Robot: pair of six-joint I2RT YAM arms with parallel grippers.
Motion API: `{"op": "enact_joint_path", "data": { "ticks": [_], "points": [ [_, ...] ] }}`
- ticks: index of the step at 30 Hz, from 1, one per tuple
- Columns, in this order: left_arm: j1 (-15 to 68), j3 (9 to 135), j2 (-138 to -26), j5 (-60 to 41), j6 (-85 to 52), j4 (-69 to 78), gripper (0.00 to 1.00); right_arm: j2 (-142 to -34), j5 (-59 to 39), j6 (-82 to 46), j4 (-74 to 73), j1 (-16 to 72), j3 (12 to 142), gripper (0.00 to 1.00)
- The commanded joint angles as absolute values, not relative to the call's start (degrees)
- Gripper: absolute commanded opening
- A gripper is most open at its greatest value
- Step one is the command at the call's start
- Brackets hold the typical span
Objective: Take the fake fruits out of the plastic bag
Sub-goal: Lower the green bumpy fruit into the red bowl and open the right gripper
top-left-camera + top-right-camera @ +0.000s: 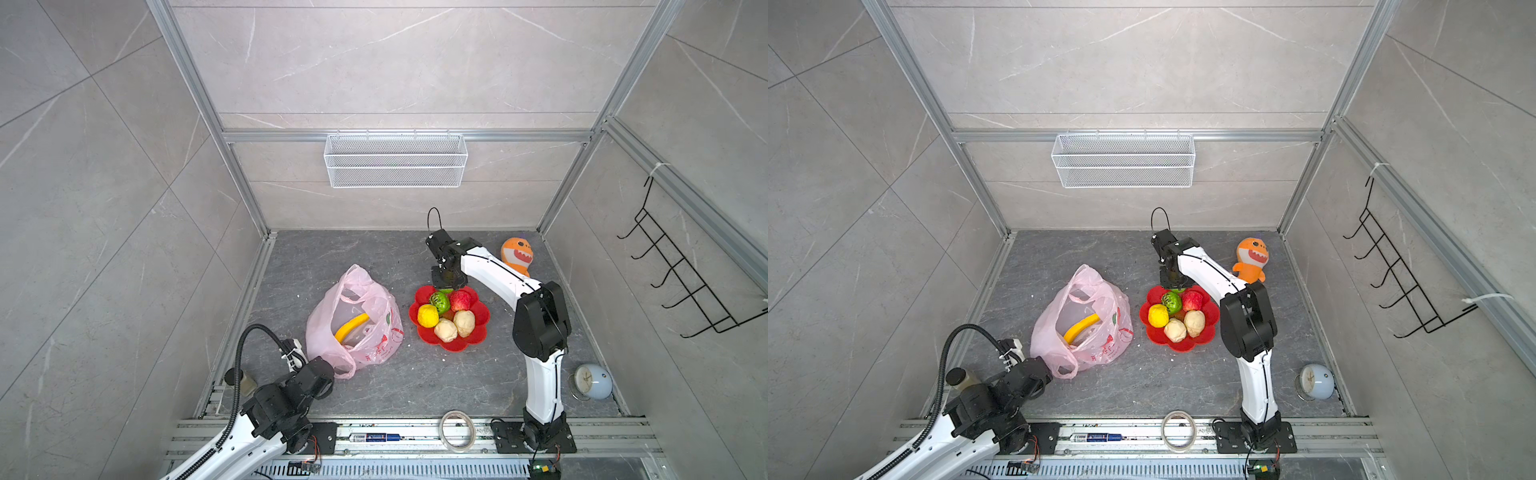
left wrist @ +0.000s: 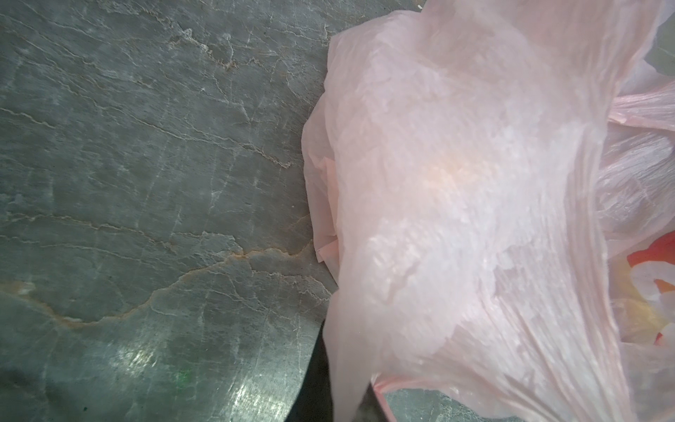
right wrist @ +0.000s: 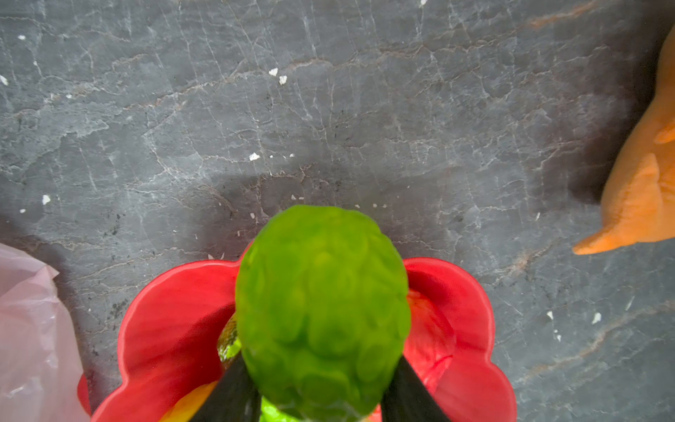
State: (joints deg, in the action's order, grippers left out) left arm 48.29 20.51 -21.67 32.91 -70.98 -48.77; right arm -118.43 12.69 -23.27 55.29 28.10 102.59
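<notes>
Left gripper [image 1: 332, 370], in both top views, sits at the near handle loop of the thin translucent pink plastic bag [image 1: 322, 332]. The bag lies open on the dark stone table [image 1: 415, 382] with a long yellow banana [image 1: 352, 326] inside. Beside it, a red flower-shaped dish [image 1: 482, 322] holds a yellow lemon [image 1: 428, 316], a green bumpy fruit [image 1: 439, 301], a red fruit [image 1: 460, 300] and two cream-peach fruits [image 1: 446, 330]. The right gripper [image 1: 446, 284] hovers at the dish's far rim.

In the left wrist view, dark fingers [image 2: 312, 387] are pressed together on the pink film.

In the right wrist view, the jaws pinch a second green bumpy fruit [image 3: 321, 303] above the dish.

By my judgement five fruits are out, a sixth is about to be set down, and the banana remains. Whether the bag hides more, I cannot tell.
</notes>
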Motion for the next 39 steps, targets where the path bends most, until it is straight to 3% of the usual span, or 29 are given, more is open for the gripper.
{"op": "enact_joint_path", "data": {
  "ticks": [1,22,39],
  "points": [
    [48.4,22.1,-21.1,33.9,-71.2,-48.4,0.0,-119.0,13.8,-22.7,56.3,28.0,101.8,0.36],
    [48.4,22.2,-21.4,33.5,-70.5,-47.5,0.0,-118.9,15.6,-23.1,56.6,27.3,99.1,0.41],
    [48.4,22.2,-21.1,33.4,-70.2,-47.5,0.0,-118.1,15.7,-23.2,56.8,27.1,99.1,0.57]
  ]
}}
